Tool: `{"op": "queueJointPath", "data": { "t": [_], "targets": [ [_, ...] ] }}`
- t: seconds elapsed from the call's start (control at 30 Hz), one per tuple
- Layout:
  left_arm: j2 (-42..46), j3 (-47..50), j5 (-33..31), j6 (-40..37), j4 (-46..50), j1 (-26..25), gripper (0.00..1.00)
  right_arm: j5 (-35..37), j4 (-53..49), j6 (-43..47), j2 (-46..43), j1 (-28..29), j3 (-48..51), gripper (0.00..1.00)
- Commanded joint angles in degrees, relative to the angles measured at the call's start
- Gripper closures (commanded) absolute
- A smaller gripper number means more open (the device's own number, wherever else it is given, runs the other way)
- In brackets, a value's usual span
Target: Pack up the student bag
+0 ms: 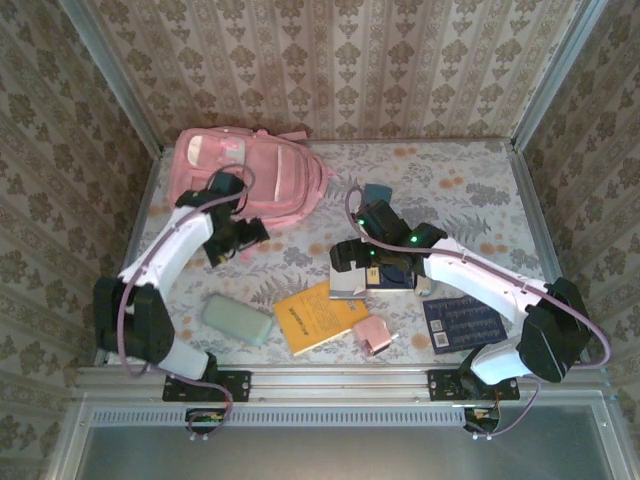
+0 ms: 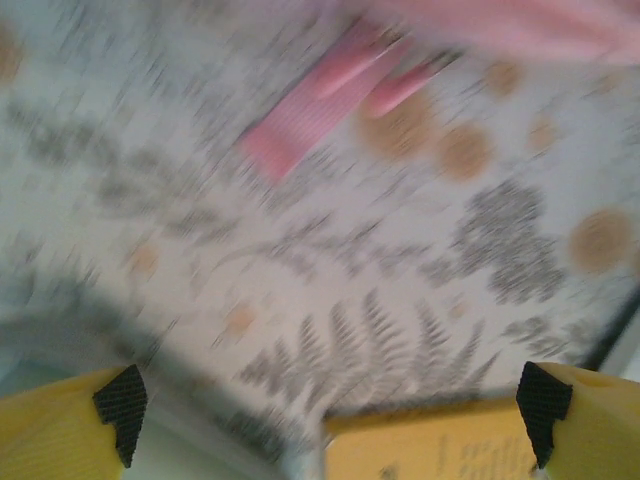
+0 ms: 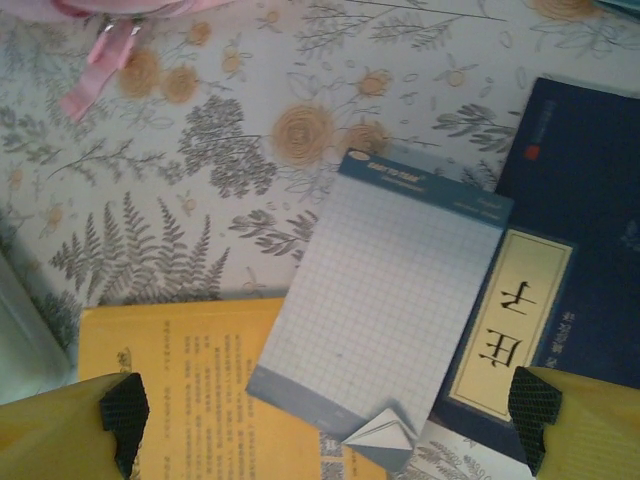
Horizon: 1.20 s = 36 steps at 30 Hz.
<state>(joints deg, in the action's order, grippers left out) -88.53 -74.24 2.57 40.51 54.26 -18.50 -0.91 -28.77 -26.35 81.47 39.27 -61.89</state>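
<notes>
Nearest the lens, the right gripper [image 3: 330, 410] has its yellow fingers spread wide with nothing between them. It hangs over a grid notepad [image 3: 390, 300] that overlaps a yellow book [image 3: 180, 390] and a dark blue book [image 3: 585, 230] near the middle of the table [image 1: 480, 190]. The left gripper [image 2: 330, 415] is likewise spread and empty, above the patterned tabletop near a pink strap [image 2: 300, 125]. The student bag [image 1: 255, 180] lies at the table's far left corner. A pale green case [image 1: 238, 320] sits by the near edge.
</notes>
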Motion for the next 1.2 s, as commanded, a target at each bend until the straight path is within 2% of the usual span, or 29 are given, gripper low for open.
{"op": "queueJointPath", "data": {
  "t": [0.0,0.13,0.33,0.53,0.83,1.03,1.17],
  "targets": [
    [-4.63,-8.68,-0.03,-7.26,-5.48,-0.15,0.04,-2.67,2.96,-2.34,-0.89,-1.57,2.39,0.06],
    [-13.25,-18.05,5.68,-10.78,-9.44,1.42,0.13,-5.73,4.7,-2.66,0.4,-2.68,3.13,0.11],
    [-25.69,-28.78,15.17,-11.26,-15.33,3.88,0.26,-10.86,6.91,-3.36,-0.15,-2.7,4.74,0.2],
    [-33.22,-33.84,23.4,-10.98,-21.23,4.35,0.29,-10.44,6.65,-2.71,-2.28,-2.96,7.37,0.24],
    [-37.06,-33.58,26.67,-9.74,-25.16,5.09,0.36,-11.06,6.42,-2.31,-6.46,-3.65,11.69,0.28],
    [-40.99,-35.5,27.59,-9.69,-24.57,5.29,0.49,-11.32,6.18,-2.31,-7.45,-3.98,12.32,0.32],
    [-43.85,-39.06,23.19,-9.56,-19.86,5.38,0.59,-11.82,6.25,-3.0,-7.82,-4.03,12.41,0.35]
  ]
}}
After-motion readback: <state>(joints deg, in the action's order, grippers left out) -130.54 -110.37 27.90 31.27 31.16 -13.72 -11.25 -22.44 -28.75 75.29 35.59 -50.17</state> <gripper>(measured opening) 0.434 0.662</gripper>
